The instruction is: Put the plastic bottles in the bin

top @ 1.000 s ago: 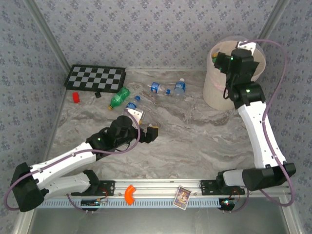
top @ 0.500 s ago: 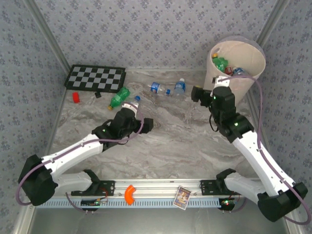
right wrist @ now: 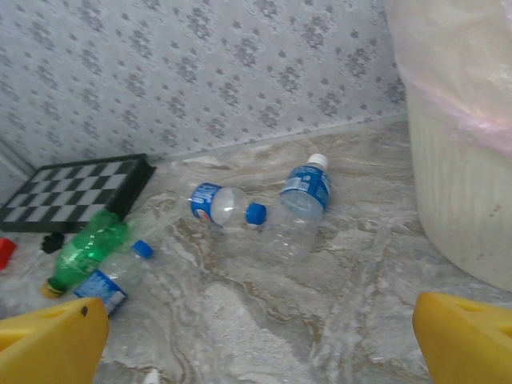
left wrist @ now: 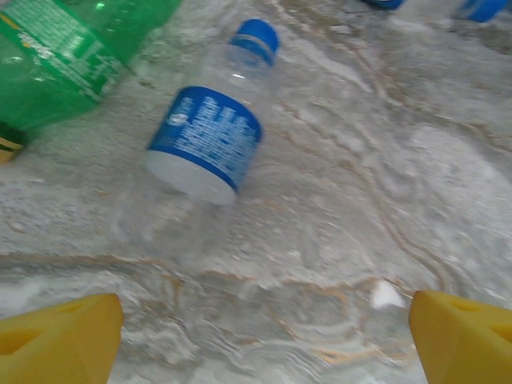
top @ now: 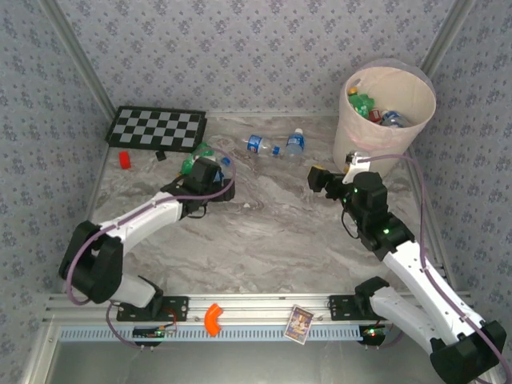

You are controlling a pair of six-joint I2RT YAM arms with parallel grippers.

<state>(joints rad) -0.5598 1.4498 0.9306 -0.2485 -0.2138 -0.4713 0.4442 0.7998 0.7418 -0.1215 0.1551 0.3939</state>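
Plastic bottles (top: 295, 142) lie loose on the grey marbled tabletop (top: 272, 240), and a few more rest inside the large round pale cream bin (top: 392, 140) at the far right corner. The left gripper (left wrist: 260, 344) stands wide open with nothing between its yellow fingertips (left wrist: 60, 340). Just ahead of it, untouched, lies a clear plastic bottle with a blue label and blue cap (left wrist: 212, 136), close beside a green plastic bottle (left wrist: 72, 56). The right gripper (right wrist: 260, 344) is likewise spread wide and empty, well above the table near the bin. It faces two clear blue-labelled bottles (right wrist: 220, 206), one blue-capped and one white-capped. White print shows on the blue and green labels, too blurred to read.
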